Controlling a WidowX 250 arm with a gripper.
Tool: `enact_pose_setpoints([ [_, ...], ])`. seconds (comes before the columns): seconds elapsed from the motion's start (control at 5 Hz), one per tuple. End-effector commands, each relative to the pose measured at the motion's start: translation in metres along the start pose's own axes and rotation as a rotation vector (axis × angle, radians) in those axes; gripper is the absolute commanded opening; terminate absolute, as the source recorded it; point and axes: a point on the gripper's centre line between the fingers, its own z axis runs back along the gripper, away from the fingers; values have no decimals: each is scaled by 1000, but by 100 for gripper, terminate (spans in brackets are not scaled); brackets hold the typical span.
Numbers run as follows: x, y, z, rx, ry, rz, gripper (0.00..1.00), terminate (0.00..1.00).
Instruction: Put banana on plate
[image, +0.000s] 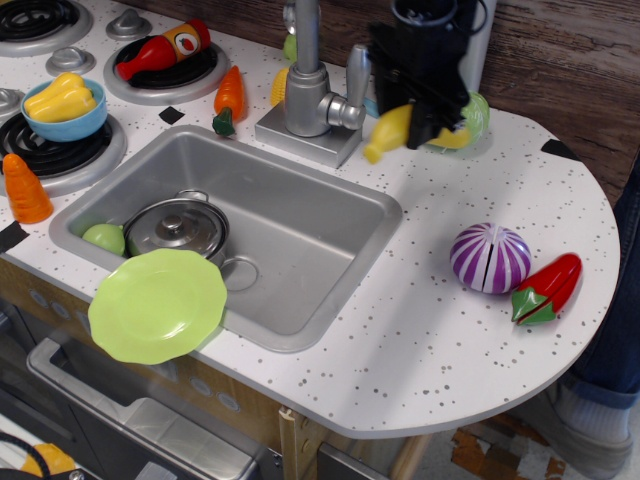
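The yellow toy banana (388, 133) hangs in my black gripper (424, 122), lifted above the counter just right of the faucet. Its left end sticks out to the left of the fingers, and its right end (455, 138) shows on the other side. The gripper is shut on its middle. The lime-green plate (158, 304) rests at the front left, overlapping the sink's front edge, far from the gripper.
A steel pot (178, 228) and a green ball (104, 238) sit in the sink (300, 250). The faucet (308, 85) stands beside the gripper. A purple onion (489, 257) and red pepper (547, 288) lie right. A blue bowl with a yellow pepper (65, 105), carrots (229, 99) and a green vegetable (476, 112) are around.
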Motion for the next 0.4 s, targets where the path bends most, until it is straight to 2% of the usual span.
enact_pose_setpoints([
  [0.0,-53,21,23,70,78,260,0,0],
  [0.2,-87,24,15,95,130,434,0,0],
])
